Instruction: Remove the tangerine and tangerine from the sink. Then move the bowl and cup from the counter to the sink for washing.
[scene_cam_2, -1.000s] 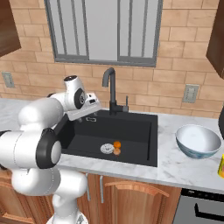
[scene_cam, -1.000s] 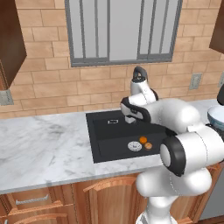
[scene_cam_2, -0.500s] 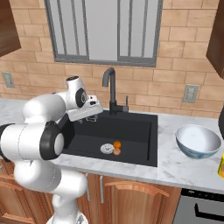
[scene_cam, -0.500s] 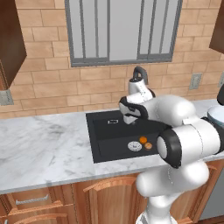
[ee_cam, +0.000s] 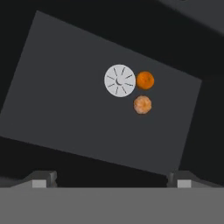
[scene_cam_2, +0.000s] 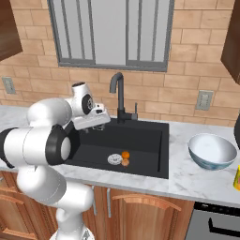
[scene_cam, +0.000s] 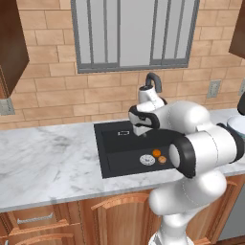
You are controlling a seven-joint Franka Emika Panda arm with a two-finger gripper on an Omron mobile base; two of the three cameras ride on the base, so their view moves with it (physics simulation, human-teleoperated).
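Hovering over the sink (scene_cam_2: 140,136) with the claw (ee_cam: 111,178) spread wide, nothing between the fingertips (ee_cam: 43,178). Sitting up above the back-left part of the basin, clear of the floor of it.

Below and ahead of the claw, down on the sink floor: drain disc (ee_cam: 120,80), with the bright orange tangerine (ee_cam: 145,80) touching its edge and the duller tan tangerine (ee_cam: 142,104) just beside both, a bit nearer the claw in the hand view. Same little cluster visible from the base cameras too, both fruits (scene_cam_2: 125,154) tucked against the disc, well under the claw and off toward the basin's front.

Just behind the claw, dark curved faucet (scene_cam_2: 117,96) rising off the back rim.

Farther out to the right, across the basin, white bluish bowl (scene_cam_2: 212,151) resting upright on the marble counter (scene_cam_2: 187,180). Beyond that, a sliver of yellow cup (scene_cam_2: 236,177) at the frame edge, also on the counter, well apart from the claw.
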